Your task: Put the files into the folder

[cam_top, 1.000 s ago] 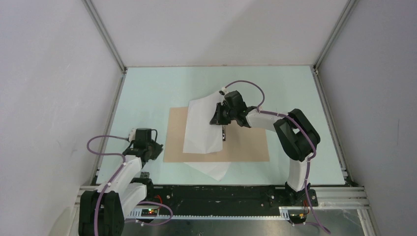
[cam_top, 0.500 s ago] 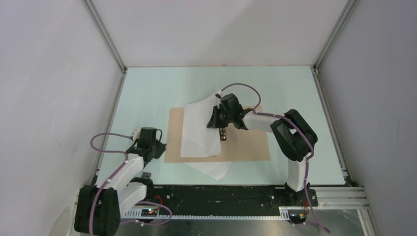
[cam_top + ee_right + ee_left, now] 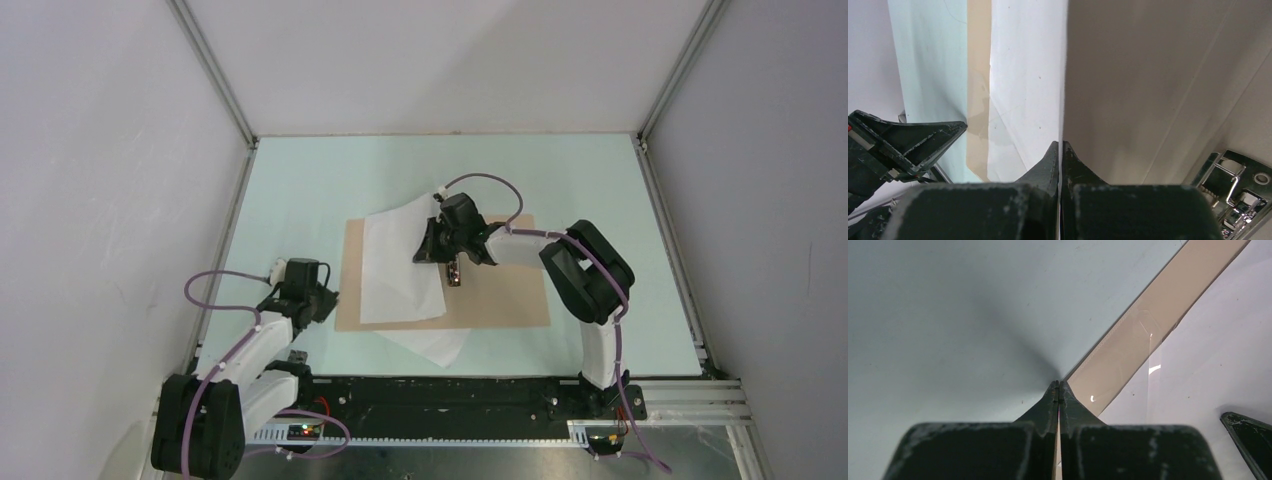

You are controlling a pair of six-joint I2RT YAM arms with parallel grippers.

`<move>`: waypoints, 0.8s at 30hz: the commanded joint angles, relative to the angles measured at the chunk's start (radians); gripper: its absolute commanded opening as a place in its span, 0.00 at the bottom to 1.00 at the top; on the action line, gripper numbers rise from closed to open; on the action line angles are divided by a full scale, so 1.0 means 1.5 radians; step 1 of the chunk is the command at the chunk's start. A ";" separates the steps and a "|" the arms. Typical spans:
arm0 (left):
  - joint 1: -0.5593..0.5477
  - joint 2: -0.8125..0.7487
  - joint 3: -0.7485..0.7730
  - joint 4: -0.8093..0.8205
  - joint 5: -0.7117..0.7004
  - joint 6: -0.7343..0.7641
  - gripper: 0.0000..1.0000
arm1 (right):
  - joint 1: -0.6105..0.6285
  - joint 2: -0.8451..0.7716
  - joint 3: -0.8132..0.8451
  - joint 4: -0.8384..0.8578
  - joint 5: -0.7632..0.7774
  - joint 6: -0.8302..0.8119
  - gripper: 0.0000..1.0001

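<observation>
The tan folder (image 3: 500,295) lies open and flat at the table's middle, with its metal spine clip (image 3: 456,272) showing. My right gripper (image 3: 428,248) is shut on the right edge of a white file sheet (image 3: 395,265) that drapes over the folder's left half. In the right wrist view the sheet's edge (image 3: 1028,75) runs between the closed jaws (image 3: 1061,145), and the clip (image 3: 1233,200) is at the lower right. My left gripper (image 3: 328,300) is shut, with its tips (image 3: 1059,385) at the folder's left edge (image 3: 1148,325).
A second pale sheet (image 3: 432,345) pokes out past the folder's near edge; I cannot tell whether it is paper or sleeve. Metal frame rails (image 3: 215,85) and white walls close in the pale green table (image 3: 600,180). The left arm shows in the right wrist view (image 3: 898,145).
My right gripper has carried the held sheet leftward over the folder's left half. My left gripper moved slightly towards the folder's left edge, then stayed still.
</observation>
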 commanded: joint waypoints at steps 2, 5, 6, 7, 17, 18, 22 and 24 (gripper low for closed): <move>-0.007 0.015 0.002 -0.033 -0.007 0.000 0.00 | -0.005 0.011 0.030 0.032 0.017 0.030 0.00; -0.006 0.016 0.002 -0.032 -0.008 0.000 0.00 | -0.004 0.020 0.045 0.029 0.017 0.035 0.00; -0.006 0.016 0.003 -0.032 -0.008 0.000 0.00 | -0.002 0.023 0.048 0.028 0.016 0.035 0.00; -0.006 0.017 0.002 -0.032 -0.007 0.000 0.00 | 0.001 0.024 0.053 0.026 0.020 0.036 0.00; -0.006 0.020 -0.001 -0.030 -0.007 0.003 0.00 | 0.013 0.042 0.056 0.045 0.025 0.054 0.00; -0.007 0.020 -0.002 -0.030 -0.006 0.003 0.00 | 0.014 0.043 0.056 0.046 0.027 0.055 0.00; -0.008 0.020 -0.003 -0.030 -0.004 0.003 0.00 | 0.024 0.050 0.056 0.050 0.028 0.056 0.00; -0.008 0.020 -0.004 -0.029 -0.004 0.003 0.00 | 0.028 0.053 0.057 0.054 0.027 0.056 0.00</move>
